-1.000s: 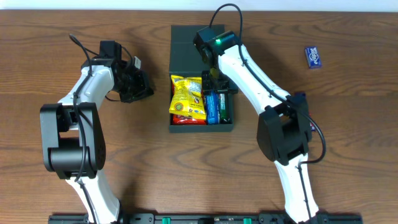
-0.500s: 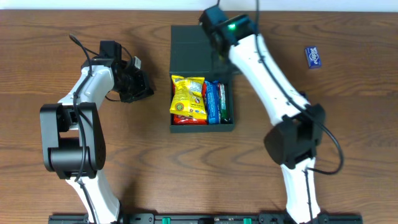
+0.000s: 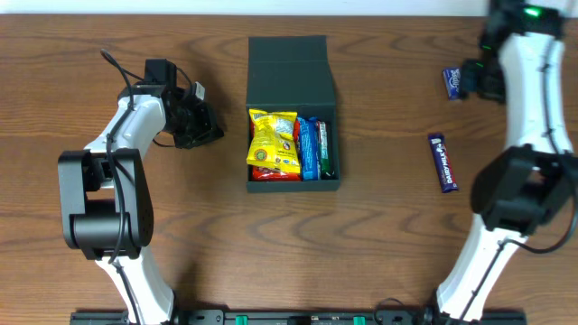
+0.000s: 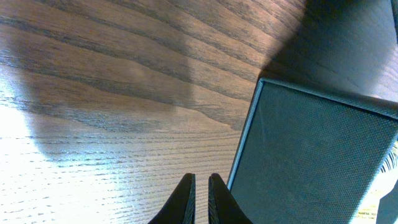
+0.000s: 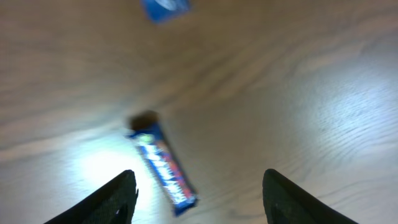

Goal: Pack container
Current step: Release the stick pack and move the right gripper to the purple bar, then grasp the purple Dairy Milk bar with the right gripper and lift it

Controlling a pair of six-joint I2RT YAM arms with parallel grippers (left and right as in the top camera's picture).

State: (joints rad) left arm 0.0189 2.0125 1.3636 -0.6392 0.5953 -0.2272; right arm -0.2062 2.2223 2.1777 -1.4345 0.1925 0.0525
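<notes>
The dark teal-green container [image 3: 262, 185] stands open in the middle of the table with its flap lid [image 3: 291, 59] laid back. Inside lie a yellow snack bag [image 3: 273, 142] and a blue bar [image 3: 309, 147] beside a dark green one. My left gripper [image 3: 214, 127] is shut and empty, low over the wood just left of the container's side [image 4: 317, 162]; its fingertips [image 4: 200, 180] nearly touch. My right gripper [image 3: 479, 79] is open and empty at the far right, above a long blue bar [image 3: 442, 162] that also shows in its wrist view [image 5: 163, 167].
A small blue packet [image 3: 454, 82] lies at the far right next to my right gripper, and shows blurred at the top of the right wrist view [image 5: 165, 7]. Bare wooden table [image 3: 379, 235] surrounds the container.
My right arm has swung from over the container's back edge to the far right of the table. The long blue bar is now uncovered. The left arm has not moved.
</notes>
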